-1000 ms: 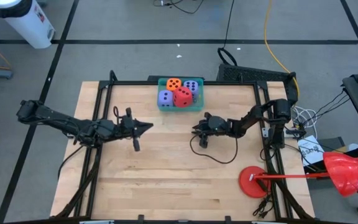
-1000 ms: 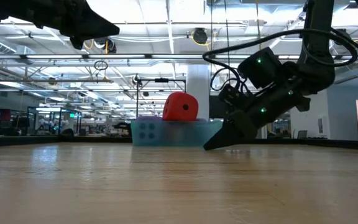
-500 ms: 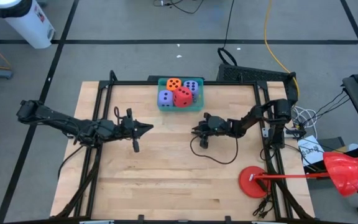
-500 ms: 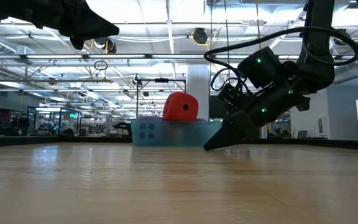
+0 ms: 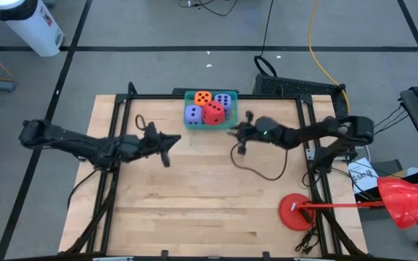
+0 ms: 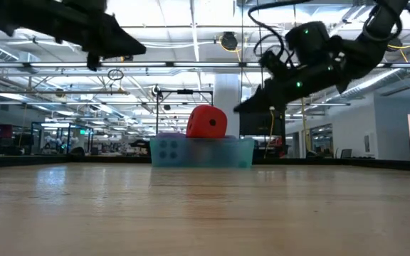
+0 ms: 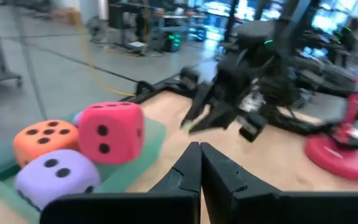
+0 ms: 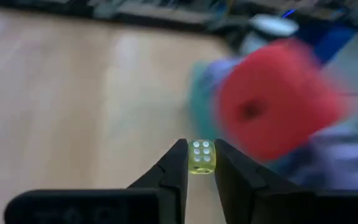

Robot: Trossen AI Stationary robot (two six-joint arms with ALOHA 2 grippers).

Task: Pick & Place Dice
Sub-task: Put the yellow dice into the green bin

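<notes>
Because our right pincer [image 8: 197,163] pinches the tiny yellow die [image 8: 201,156] only at its tips, it could slip out before reaching the teal bin [image 5: 229,122] just ahead, where the red die [image 5: 214,112] sits. Our left pincer [image 7: 199,163] is shut, empty. A second ago the right pincer hung low over the tabletop [image 5: 194,196].

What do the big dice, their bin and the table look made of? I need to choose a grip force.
The red die, orange die and purple die look like matte foam: rounded edges, no shine. The bin looks like translucent teal plastic. The table looks like pale planked wood, lightly glossy in the low view.
</notes>
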